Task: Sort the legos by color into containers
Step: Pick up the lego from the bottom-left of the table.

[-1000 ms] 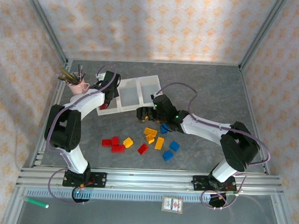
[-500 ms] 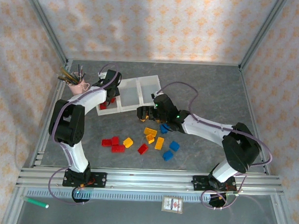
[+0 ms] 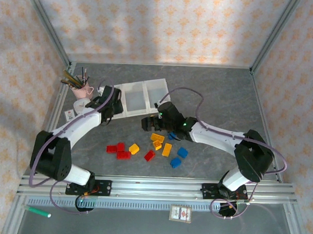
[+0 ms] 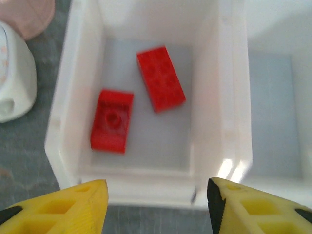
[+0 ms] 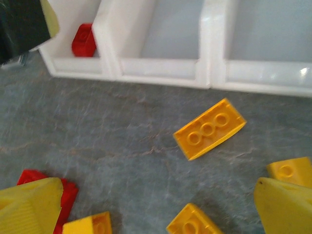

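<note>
From above, we find the left arm (image 3: pixel 87 119) lying over the leftmost of the containers (image 3: pixel 135 100), hiding what that bin holds. Through the right wrist camera, a red lego (image 5: pixel 84 40) inside that same bin is partly masked by its wall, and a yellow lego (image 5: pixel 192 222) before the containers is cropped by the bottom edge.

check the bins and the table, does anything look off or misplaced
Nothing looks wrong. The end bin holds only two red bricks. The loose bricks on the table are simply unsorted; one yellow brick near the bins lies upside down.
</note>
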`<action>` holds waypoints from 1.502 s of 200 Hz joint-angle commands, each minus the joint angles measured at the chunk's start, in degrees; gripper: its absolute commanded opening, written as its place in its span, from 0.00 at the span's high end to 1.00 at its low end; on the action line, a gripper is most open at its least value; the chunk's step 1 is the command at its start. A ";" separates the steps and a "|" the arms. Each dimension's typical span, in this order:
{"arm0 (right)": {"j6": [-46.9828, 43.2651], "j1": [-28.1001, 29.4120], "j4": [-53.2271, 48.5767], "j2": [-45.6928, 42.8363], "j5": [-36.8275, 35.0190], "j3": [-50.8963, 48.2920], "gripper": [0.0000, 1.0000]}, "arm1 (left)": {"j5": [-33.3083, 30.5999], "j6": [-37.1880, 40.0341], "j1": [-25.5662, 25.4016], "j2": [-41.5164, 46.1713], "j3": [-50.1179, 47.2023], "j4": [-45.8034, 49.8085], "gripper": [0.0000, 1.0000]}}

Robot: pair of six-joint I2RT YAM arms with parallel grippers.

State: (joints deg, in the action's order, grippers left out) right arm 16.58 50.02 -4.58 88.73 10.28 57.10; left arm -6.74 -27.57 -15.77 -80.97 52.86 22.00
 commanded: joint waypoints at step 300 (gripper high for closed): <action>4.02 6.32 5.72 -1.71 -1.86 -9.20 0.00 | 0.98 -20.77 -23.58 7.67 -15.75 13.25 0.47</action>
State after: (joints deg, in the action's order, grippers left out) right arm 19.92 56.10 -0.10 88.75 10.28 48.31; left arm -6.13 -47.20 -38.35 -73.84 37.65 35.51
